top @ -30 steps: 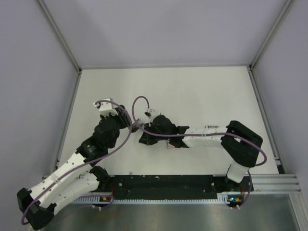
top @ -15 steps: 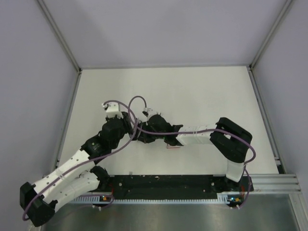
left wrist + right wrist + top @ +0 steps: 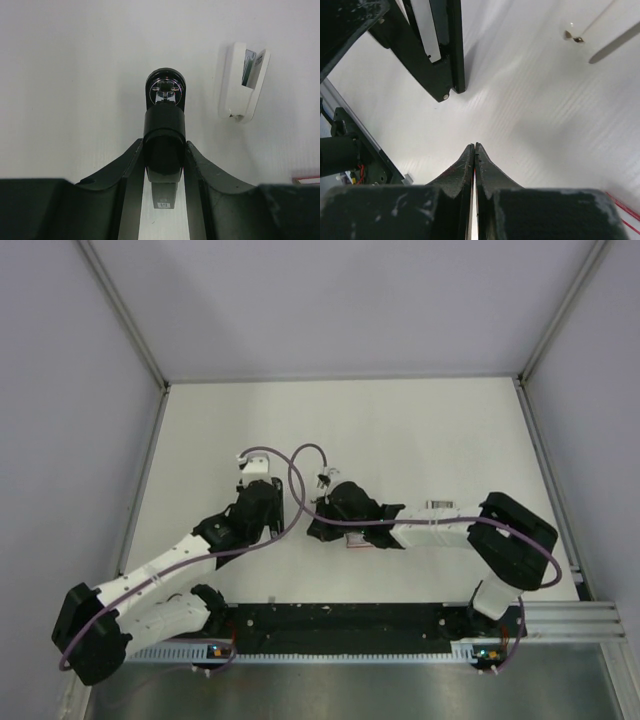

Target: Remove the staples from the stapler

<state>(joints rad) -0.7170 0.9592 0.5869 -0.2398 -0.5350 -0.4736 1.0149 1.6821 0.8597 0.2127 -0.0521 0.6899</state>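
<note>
My left gripper point(image 3: 165, 146) is shut on a black stapler point(image 3: 165, 125), seen end-on, with its round chrome-faced end point(image 3: 165, 91) pointing away over the table. In the top view the left gripper point(image 3: 280, 508) sits left of centre, with the stapler showing at its right side. My right gripper point(image 3: 474, 146) is shut, with nothing visible between its tips, and hovers low over the table just right of the left one point(image 3: 313, 530). A black part with a pale strip point(image 3: 432, 30) fills the upper left of the right wrist view. No staple strip shows in any view.
A small white plastic piece point(image 3: 243, 82) lies on the table right of the stapler. The red-and-white box point(image 3: 358, 544) lies half under the right arm; its edge also shows in the left wrist view point(image 3: 306, 179). A tiny metallic bit point(image 3: 572, 36) lies further off.
The two grippers met near the table's middle and have since parted. The right gripper has drawn back to the right. The left arm has lowered and swung right.
</note>
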